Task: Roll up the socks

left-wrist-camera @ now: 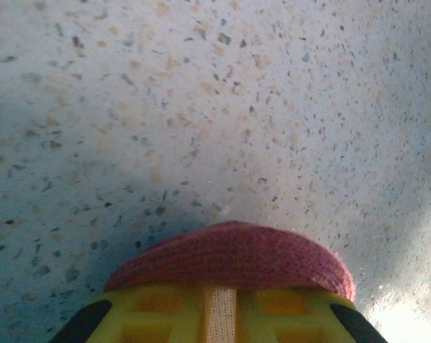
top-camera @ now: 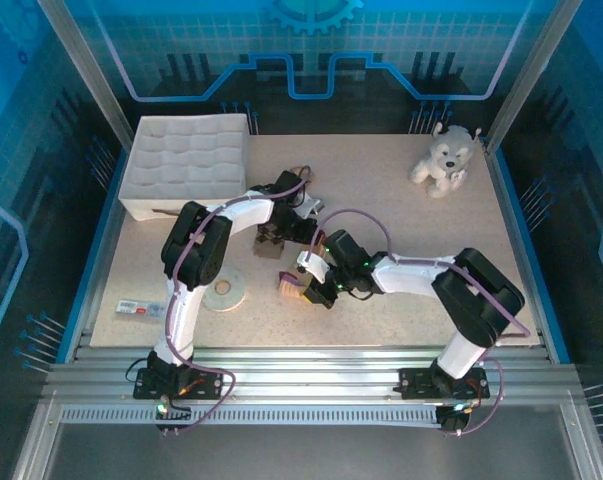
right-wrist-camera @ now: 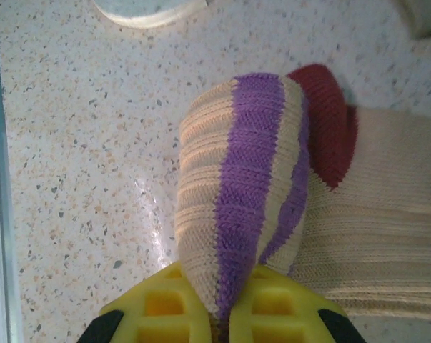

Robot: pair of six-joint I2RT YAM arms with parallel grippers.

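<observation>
1. Socks (top-camera: 271,242) sit near the middle of the bench (top-camera: 401,220). The brown argyle one lies further back, and the tan sock (top-camera: 286,286) lies just in front of it.
2. Both are thin knit, so they are probably light, limp and stretchy. They should fold and bunch easily, will not hold a shape, and are likely to spring open unless pinned.
3. The tan sock's cuff (right-wrist-camera: 236,207), ribbed with a purple stripe, is doubled over and stands up. Its dark red heel (right-wrist-camera: 329,128) and ribbed body lie flat beside it.
4. The right gripper (right-wrist-camera: 222,286) is clamped on that cuff, a thick edge that gives a firm hold and a sensible place to start a roll.
5. The left gripper (left-wrist-camera: 219,304) is pinched on a dark red knit end (left-wrist-camera: 233,261), which bulges over its yellow fingers (left-wrist-camera: 158,304). This end belongs to the tan sock.
6. A tape roll (top-camera: 224,293) lies near the tan sock. A white tray (top-camera: 186,160) and a plush dog (top-camera: 443,158) are well apart at the back.
</observation>
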